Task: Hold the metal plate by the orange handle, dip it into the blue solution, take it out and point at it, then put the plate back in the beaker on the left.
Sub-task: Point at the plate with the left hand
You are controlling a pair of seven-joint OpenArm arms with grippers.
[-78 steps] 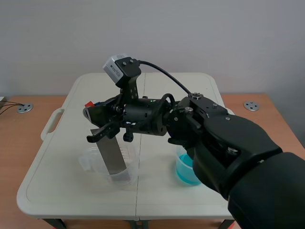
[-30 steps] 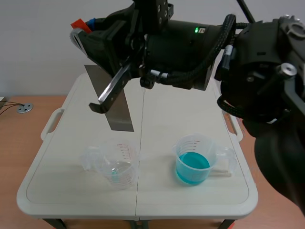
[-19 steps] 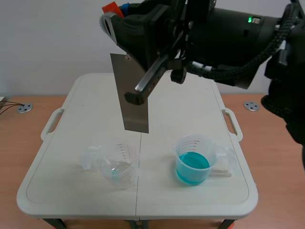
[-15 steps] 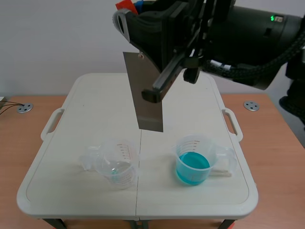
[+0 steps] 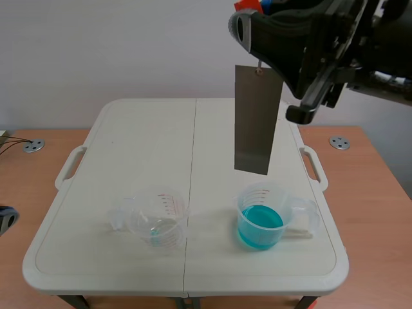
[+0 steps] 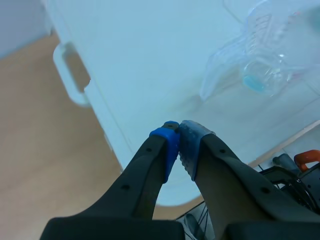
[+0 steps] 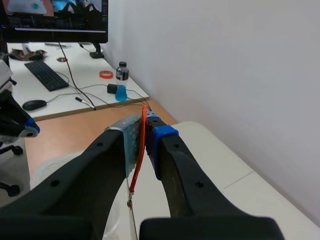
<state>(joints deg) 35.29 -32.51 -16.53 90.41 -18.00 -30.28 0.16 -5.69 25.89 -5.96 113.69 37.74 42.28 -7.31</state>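
Metal plate [image 5: 256,119] above white table [image 5: 141,148], grey wall [image 5: 96,45]

In the scene view I get only a sliver of the orange handle [image 5: 245,5]; the edge cuts off the rest and most of the right arm [image 5: 380,38]. My right wrist view shows the metal plate [image 7: 132,221] only edge-on. The left beaker [image 6: 272,65] runs out of my left wrist view.
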